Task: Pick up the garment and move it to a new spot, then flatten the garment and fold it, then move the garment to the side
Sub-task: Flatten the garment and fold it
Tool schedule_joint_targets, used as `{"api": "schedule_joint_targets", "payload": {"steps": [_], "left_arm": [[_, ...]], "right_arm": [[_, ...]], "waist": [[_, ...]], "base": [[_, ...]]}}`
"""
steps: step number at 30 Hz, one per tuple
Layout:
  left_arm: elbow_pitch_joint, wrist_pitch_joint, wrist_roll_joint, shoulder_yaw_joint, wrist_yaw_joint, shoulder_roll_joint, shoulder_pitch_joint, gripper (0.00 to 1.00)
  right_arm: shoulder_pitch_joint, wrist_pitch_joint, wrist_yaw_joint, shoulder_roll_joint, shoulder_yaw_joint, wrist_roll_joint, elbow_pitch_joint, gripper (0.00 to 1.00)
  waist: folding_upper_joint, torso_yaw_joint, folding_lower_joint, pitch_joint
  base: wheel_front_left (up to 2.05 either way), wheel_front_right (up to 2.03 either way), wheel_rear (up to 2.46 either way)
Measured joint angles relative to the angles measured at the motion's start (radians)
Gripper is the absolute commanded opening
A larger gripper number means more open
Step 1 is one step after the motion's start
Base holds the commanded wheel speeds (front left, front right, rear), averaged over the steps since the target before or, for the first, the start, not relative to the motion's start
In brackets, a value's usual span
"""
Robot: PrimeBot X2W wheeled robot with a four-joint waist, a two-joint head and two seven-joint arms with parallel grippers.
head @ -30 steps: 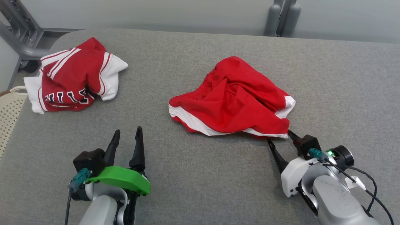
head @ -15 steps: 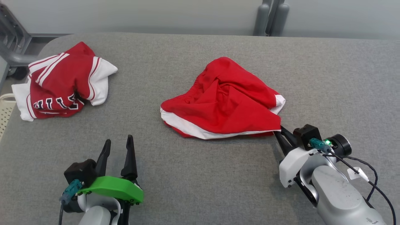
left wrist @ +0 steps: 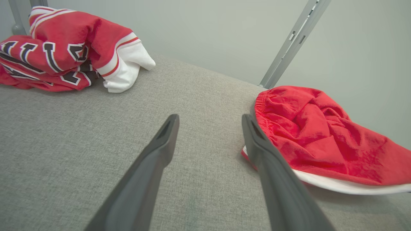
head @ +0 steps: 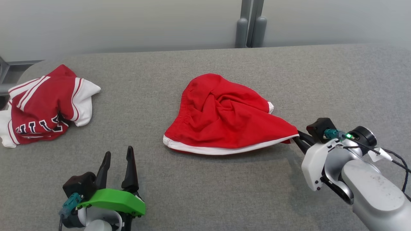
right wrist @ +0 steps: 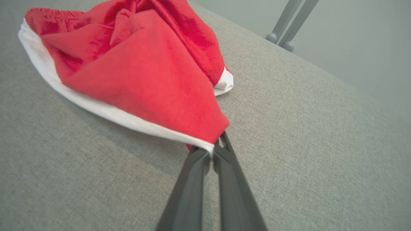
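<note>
Head view: the right gripper [head: 299,139] pinches the red shorts [head: 221,122] by a corner, and the left gripper [head: 118,152] has its fingers apart.

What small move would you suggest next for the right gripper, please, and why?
I would probably raise the right gripper slightly. It is shut on the white-trimmed corner of the crumpled red fabric shorts, whose bulk lies bunched on the grey padded table, the open left gripper apart from them; lifting should free them for moving.

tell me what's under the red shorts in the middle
Around the red shorts only the grey table shows. The right gripper, shut on one corner, holds it just off the table. Whatever lies under the heap is covered.
</note>
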Motion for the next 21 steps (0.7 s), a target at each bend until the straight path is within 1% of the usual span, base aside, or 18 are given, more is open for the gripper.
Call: {"api": "schedule_joint_targets", "payload": {"steps": [3,5,7,9,11,14,15,21], "left_arm": [[-0.003,0.000,0.000,-0.001,0.000,-0.004,0.006,1.00],[-0.003,0.000,0.000,-0.004,-0.002,-0.008,0.007,1.00],[-0.005,0.000,0.000,-0.006,-0.005,-0.012,0.007,1.00],[-0.005,0.000,0.000,-0.008,-0.007,-0.015,0.006,1.00],[-0.004,0.000,0.000,-0.010,-0.010,-0.015,0.003,1.00],[-0.002,0.000,0.002,-0.019,-0.015,-0.018,-0.012,1.00],[0.000,0.000,0.003,-0.026,-0.016,-0.020,-0.025,1.00],[0.012,0.000,0.010,-0.034,-0.021,-0.021,-0.039,1.00]], "right_arm": [[0.000,0.132,0.000,-0.057,0.021,0.041,-0.094,0.00],[0.000,0.200,0.000,-0.090,0.038,0.067,-0.142,0.00],[-0.003,0.235,0.000,-0.106,0.043,0.082,-0.170,0.00],[-0.016,0.253,0.000,-0.109,0.044,0.098,-0.167,0.00],[-0.035,0.260,0.000,-0.103,0.044,0.119,-0.133,0.00],[-0.067,0.264,0.000,-0.102,0.057,0.135,-0.050,0.00],[-0.093,0.250,0.000,-0.103,0.066,0.146,0.011,0.00],[-0.159,0.164,0.000,-0.101,0.094,0.155,0.166,0.00]], "waist": [[0.0000,-0.004,0.0000,-0.012],[0.0000,0.000,0.0000,-0.014],[0.0000,0.008,0.0000,-0.012],[0.0000,0.019,0.0000,-0.006],[0.0000,0.032,0.0000,0.002],[0.0000,0.055,0.0000,0.017],[0.0000,0.072,0.0000,0.028],[0.0000,0.126,0.0000,0.060]], "base": [[0.00,0.00,0.00],[0.00,0.00,0.00],[0.00,0.00,0.00],[0.00,0.00,0.00],[0.00,0.00,0.00],[0.00,0.00,0.00],[0.00,0.00,0.00],[0.00,0.00,0.00]]}}
